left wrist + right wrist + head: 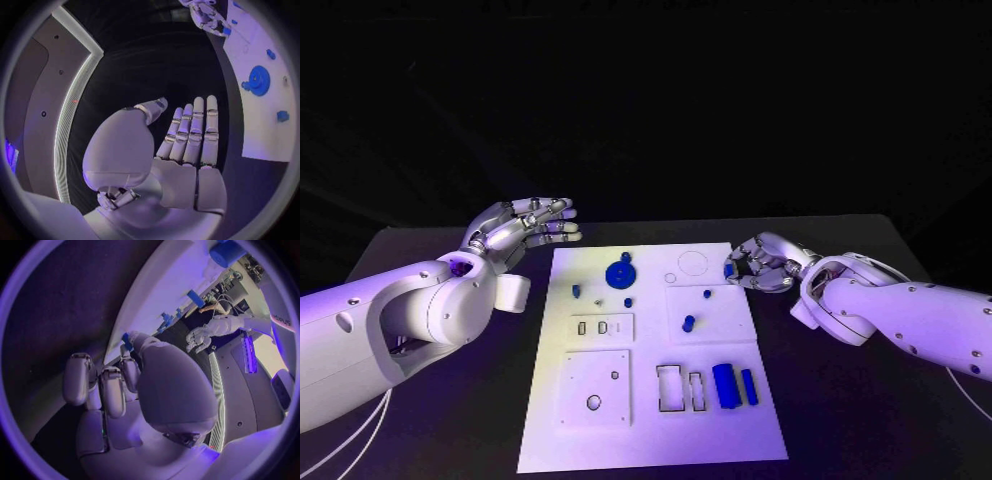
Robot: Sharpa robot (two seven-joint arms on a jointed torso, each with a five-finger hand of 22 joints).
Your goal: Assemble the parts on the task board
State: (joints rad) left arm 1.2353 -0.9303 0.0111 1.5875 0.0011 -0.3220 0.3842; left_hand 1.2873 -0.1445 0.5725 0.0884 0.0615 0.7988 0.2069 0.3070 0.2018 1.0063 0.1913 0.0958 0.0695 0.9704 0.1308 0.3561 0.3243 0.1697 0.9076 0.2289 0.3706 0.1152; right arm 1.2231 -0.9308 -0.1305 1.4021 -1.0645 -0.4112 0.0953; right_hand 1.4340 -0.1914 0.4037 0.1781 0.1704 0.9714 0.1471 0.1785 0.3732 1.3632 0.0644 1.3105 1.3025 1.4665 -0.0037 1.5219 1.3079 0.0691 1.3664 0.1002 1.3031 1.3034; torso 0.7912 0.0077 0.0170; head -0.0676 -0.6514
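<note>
1. The left hand (519,228) is hovering over the black table (430,250), just off the far left corner of the task board (646,440). Its fingers (194,127) are lying straight and pressed side by side, the thumb angled in beside them, and it is holding nothing.
2. The task board is lying between the two hands. A large blue gear (622,272) is sitting on it nearest the left hand, with small blue parts dotted close around it. One small blue piece (576,290) is lying by the board's left edge, on the near side of the left hand.
3. Toward the robot, well apart from both hands, a blue block (726,385) and a slimmer blue bar (749,386) are resting side by side near the board's right edge.
4. The right hand (762,262) is hanging over the board's right edge, fingers curled inward. It is pinching a small blue part (127,341) at its fingertips; the same part is showing against the board's edge in the head view.
</note>
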